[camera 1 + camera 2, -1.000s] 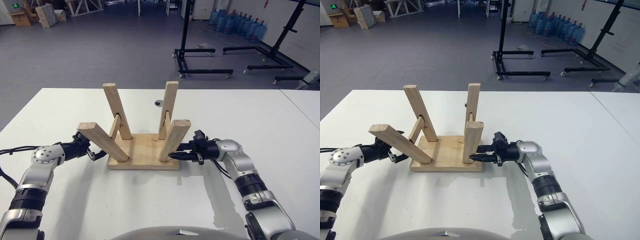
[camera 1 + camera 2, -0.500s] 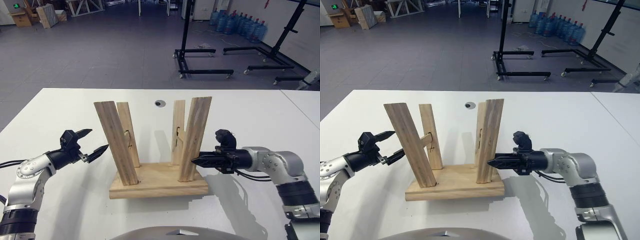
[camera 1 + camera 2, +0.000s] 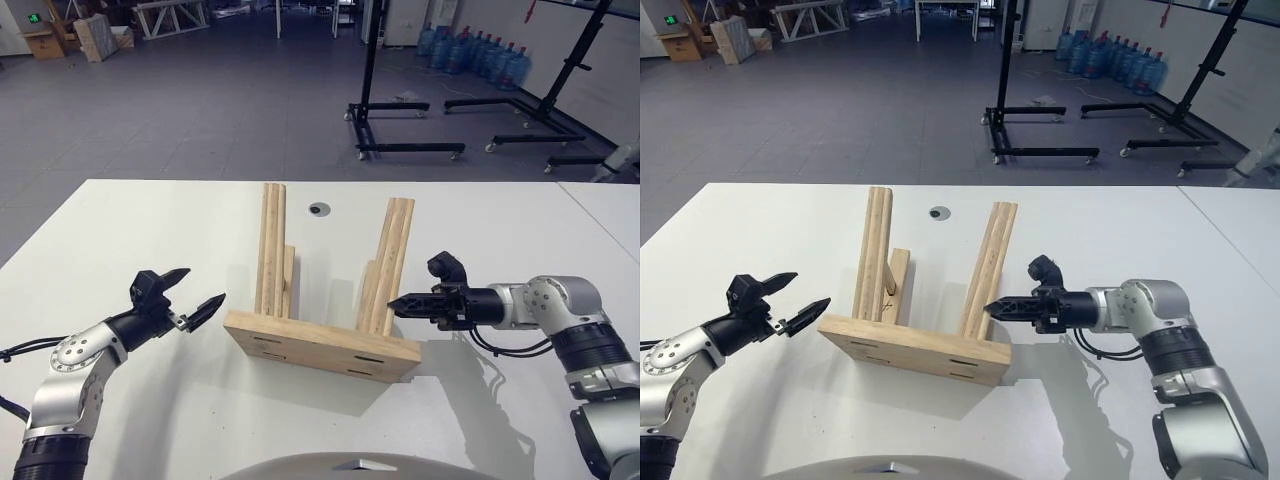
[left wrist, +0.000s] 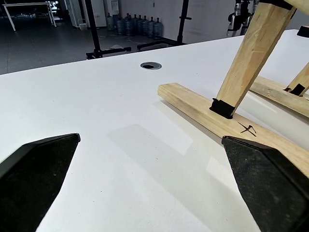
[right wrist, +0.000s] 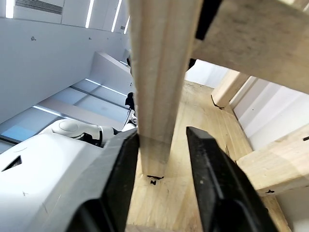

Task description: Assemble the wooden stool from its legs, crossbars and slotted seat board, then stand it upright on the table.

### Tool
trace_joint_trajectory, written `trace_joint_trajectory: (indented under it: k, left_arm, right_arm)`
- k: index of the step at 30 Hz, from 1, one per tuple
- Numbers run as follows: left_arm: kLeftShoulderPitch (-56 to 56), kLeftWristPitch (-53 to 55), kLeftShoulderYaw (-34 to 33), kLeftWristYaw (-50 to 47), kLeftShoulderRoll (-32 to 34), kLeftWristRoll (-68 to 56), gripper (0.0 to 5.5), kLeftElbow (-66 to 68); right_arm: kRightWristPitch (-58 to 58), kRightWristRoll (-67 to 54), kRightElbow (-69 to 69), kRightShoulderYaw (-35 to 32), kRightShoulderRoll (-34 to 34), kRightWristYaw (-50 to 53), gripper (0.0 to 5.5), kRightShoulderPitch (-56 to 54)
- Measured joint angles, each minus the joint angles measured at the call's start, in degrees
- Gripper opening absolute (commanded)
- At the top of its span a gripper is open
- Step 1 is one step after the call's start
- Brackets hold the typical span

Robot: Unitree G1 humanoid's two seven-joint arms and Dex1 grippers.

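Observation:
The assembled wooden stool lies on its side on the white table (image 3: 110, 230). Its slotted seat board (image 3: 320, 345) stands on edge nearest me, and the legs (image 3: 270, 245) point away toward the far edge. My right gripper (image 3: 398, 304) is opening around the right leg (image 3: 390, 262) just above the seat board. In the right wrist view its fingers (image 5: 120, 179) stand either side of that leg (image 5: 159, 72). My left gripper (image 3: 203, 285) hovers open to the left of the board, apart from it. From the left wrist, a leg (image 4: 203, 111) lies flat beyond the spread fingers (image 4: 34, 169).
A round cable hole (image 3: 319, 209) sits in the table just beyond the leg tips. Bare table stretches to the left, the right and in front of the stool. Black wheeled stands (image 3: 410, 130) and water bottles are on the floor far behind.
The stool, upside down with its seat flat on the table, has been tipped onto its side with legs pointing away. My left gripper came off the left leg.

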State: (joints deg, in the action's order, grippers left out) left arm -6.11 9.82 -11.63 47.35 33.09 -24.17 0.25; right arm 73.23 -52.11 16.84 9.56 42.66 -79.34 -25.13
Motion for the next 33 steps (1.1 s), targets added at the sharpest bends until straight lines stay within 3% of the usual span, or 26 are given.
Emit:
trace_joint_trajectory:
  k: [7, 10, 14, 22, 27, 33]
  left_arm:
    - [0.55, -0.43, 0.68, 3.54, 1.4, 0.56, 5.4, -0.01]
    - [3.89, -2.47, 0.59, 4.4, 1.98, 0.93, 5.4, 0.25]
    - [8.35, -8.02, 2.8, 8.87, 5.62, 4.98, 5.4, 2.87]
    - [11.51, -13.32, 5.81, 15.7, 8.76, 8.11, 5.4, 6.72]
    - [10.92, -15.58, 8.86, 20.09, 11.19, 10.37, 5.4, 4.7]
    - [9.85, -14.53, 9.22, 19.92, 11.11, 8.71, 5.4, -1.01]
  right_arm:
    - [-4.98, 1.55, -0.89, -1.21, 1.34, -1.12, 2.38, 1.43]
    - [-15.49, 3.74, -5.99, -3.7, 3.55, -2.6, 2.38, 6.29]
    - [-28.55, 5.83, -11.29, -8.77, 1.49, -0.38, 2.38, 12.76]
    - [-27.88, 2.72, -15.6, -15.26, -0.95, 5.51, 2.38, 19.16]
    - [-30.75, 2.9, -21.34, -19.75, -5.06, 14.91, 2.38, 22.47]
    - [-36.71, 7.55, -26.9, -18.8, -7.71, 21.59, 2.38, 22.81]
